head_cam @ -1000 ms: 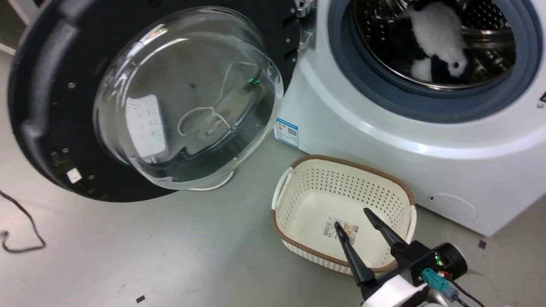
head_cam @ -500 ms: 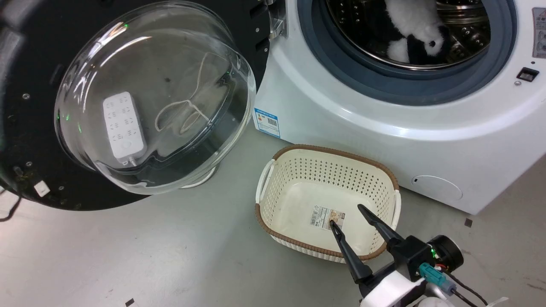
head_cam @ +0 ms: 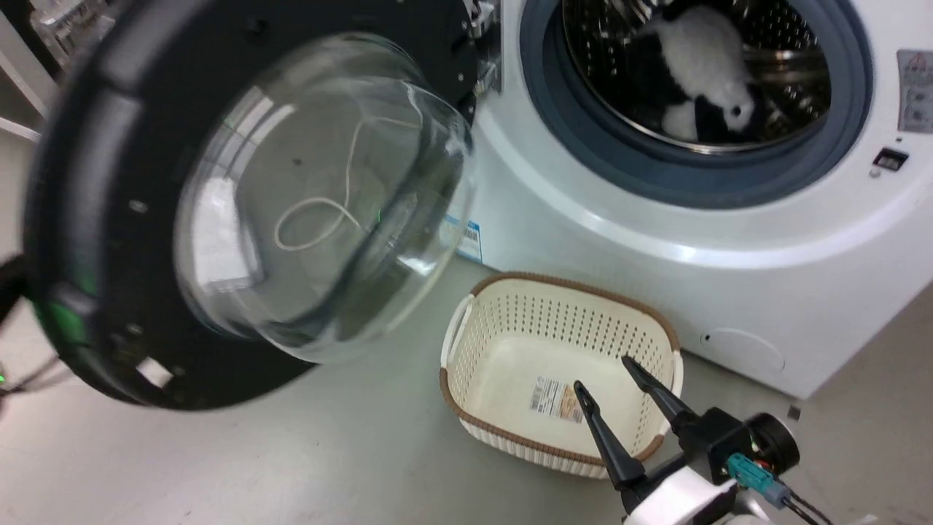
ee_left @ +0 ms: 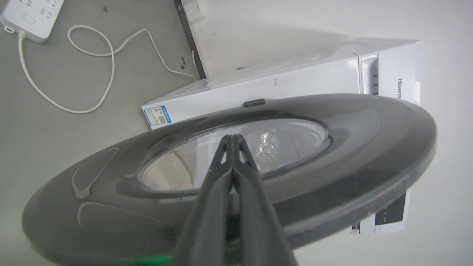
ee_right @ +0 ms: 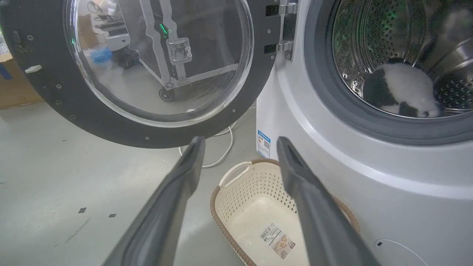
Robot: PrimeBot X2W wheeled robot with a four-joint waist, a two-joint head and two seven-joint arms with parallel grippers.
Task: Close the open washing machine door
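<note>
Right now the washing machine door (head_cam: 95, 182) is swung wide open, out to the left of the washing machine (head_cam: 656, 240), and is held on by its hinge beside the drum hole. The left pincer (ee_left: 232, 137) is squeezed shut with nothing in it. Its tips are laid over the outer side of the door, but whether the door is touched cannot be told. The right pincer (head_cam: 603, 372) is spread wide and empty, above the basket (head_cam: 561, 283) near the machine.

The thin tips could be slid off the shiny door, so it might be left not clicked shut. The soft toy (head_cam: 700, 44) could be pinched if it is tipped toward the hole.

The inner side and bulging glass are shown in the head view. The outer side and a white plug strip (ee_left: 26, 14) on the floor are shown in the left wrist view.
</note>
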